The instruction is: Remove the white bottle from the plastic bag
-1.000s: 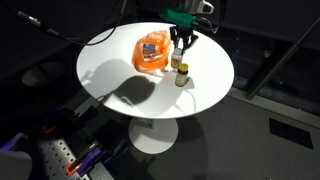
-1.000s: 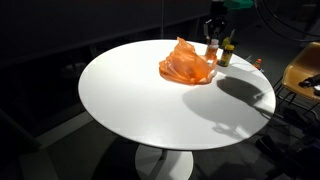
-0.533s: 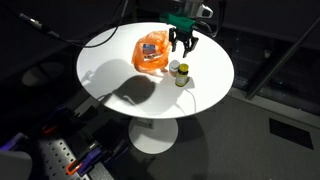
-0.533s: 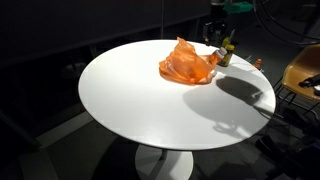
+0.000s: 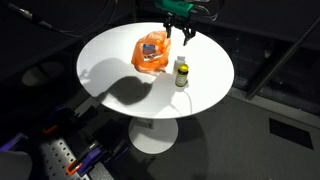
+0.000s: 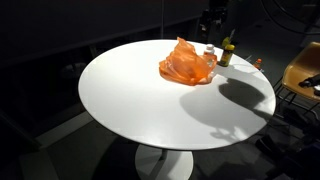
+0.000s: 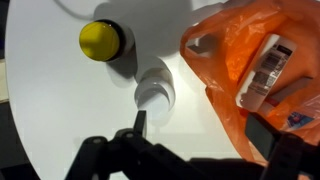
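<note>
White bottle: upright on the bench, outside the plastic bag, just beside its edge; also seen in an exterior view.
Fingers: spread apart, holding nothing, raised above the spot beside the bag, clear of the white bottle.
Plastic bag: orange, crumpled, with a packet inside.
Yellow-capped bottle: upright, beyond the white bottle from the bag.

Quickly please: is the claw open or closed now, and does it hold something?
Claw: open, holding nothing. The white bottle stands free below it.
</note>
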Robot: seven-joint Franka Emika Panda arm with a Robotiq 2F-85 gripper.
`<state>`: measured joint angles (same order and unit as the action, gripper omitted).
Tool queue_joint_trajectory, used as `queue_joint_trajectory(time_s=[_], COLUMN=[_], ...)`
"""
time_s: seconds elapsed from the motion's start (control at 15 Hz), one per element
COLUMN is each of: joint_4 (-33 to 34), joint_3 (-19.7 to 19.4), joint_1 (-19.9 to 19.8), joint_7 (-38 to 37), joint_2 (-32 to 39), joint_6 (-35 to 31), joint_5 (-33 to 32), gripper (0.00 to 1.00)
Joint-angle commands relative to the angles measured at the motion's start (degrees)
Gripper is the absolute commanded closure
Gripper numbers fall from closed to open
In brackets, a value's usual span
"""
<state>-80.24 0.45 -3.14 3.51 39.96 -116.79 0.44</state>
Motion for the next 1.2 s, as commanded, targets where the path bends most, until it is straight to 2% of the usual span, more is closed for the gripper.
queue_joint_trajectory(time_s=[0.0, 0.47, 0.73, 0.8, 0.87, 1.13], joint_4=[-5.7, -16.7, -20.8, -21.4, -18.4, -18.8], joint_3=[1.0, 0.5, 0.4, 0.4, 0.7, 0.7], joint_1=[-0.1, 2.1, 2.6, 2.6, 2.4, 2.4], joint_7=[3.4, 1.4, 1.0, 1.0, 2.2, 2.2], joint_2=[-6.9, -18.5, -22.3, -22.8, -20.0, -20.2], joint_6=[1.7, 4.1, 4.5, 4.6, 4.5, 4.4], joint_5=[0.6, -0.8, -0.8, -0.8, 0.0, 0.0], gripper=[0.00, 0.00, 0.00, 0.00, 0.00, 0.00])
